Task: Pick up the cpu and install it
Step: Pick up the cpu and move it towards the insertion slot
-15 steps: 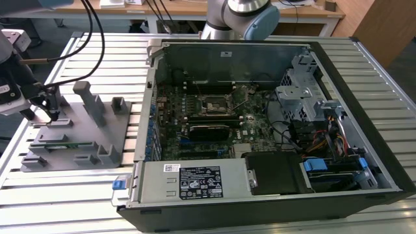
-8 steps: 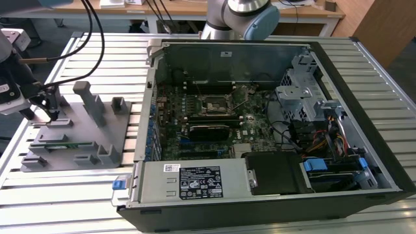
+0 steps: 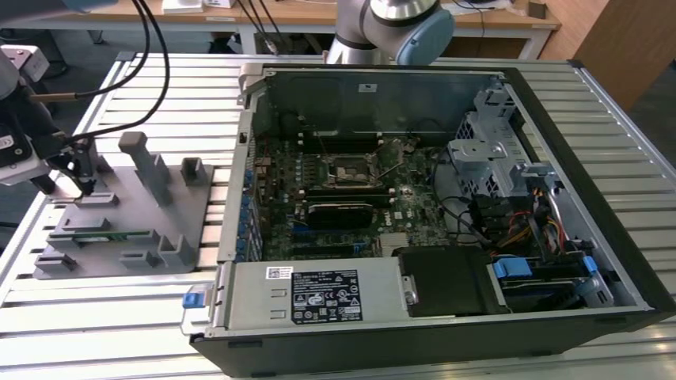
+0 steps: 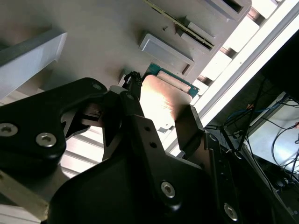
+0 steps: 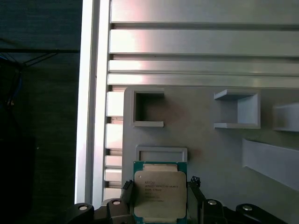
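Note:
The cpu (image 5: 160, 195), a small square chip with a silvery top and green rim, sits between my gripper's (image 5: 160, 192) two black fingers (image 5: 126, 190) over the grey holder tray (image 5: 224, 154). In the second wrist view the cpu (image 4: 163, 100) shows a shiny face, and the gripper (image 4: 161, 109) presses on its two opposite edges. In the exterior view my gripper (image 3: 85, 188) hangs at the left over the far-left part of the tray (image 3: 138, 214). The dark square socket (image 3: 349, 170) lies in the middle of the motherboard inside the open computer case (image 3: 528, 103).
A green memory stick (image 3: 100, 235) lies in a slot at the tray's front. Upright grey posts (image 3: 142, 162) stand on the tray beside my gripper. The case holds a drive cage (image 3: 486, 150), cables (image 3: 507, 222) and a power supply (image 3: 317, 293). Slatted aluminium table (image 3: 116, 317) surrounds everything.

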Controlling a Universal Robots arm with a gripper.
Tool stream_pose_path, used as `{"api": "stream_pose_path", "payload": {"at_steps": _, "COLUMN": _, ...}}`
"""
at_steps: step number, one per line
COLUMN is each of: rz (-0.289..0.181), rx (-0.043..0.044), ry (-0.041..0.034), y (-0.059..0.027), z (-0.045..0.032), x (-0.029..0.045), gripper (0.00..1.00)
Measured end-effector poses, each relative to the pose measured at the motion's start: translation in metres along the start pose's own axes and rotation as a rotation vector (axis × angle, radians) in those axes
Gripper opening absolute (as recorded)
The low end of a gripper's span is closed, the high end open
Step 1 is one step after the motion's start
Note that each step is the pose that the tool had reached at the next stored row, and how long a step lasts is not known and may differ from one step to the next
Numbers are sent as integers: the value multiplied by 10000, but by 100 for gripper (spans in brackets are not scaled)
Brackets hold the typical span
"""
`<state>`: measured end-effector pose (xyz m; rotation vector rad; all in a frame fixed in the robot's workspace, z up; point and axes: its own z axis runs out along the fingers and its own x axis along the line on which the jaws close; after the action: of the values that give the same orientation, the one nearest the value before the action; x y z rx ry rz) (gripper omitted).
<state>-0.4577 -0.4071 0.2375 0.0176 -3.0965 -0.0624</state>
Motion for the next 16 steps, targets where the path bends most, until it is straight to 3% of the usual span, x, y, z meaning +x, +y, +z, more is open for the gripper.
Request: {"api": "stream_pose_path", "payload": {"at_steps": 16, "rz": -1, "rx": 9, "ry": 0, "y": 2, "z": -29, "x": 1, "gripper": 54}}
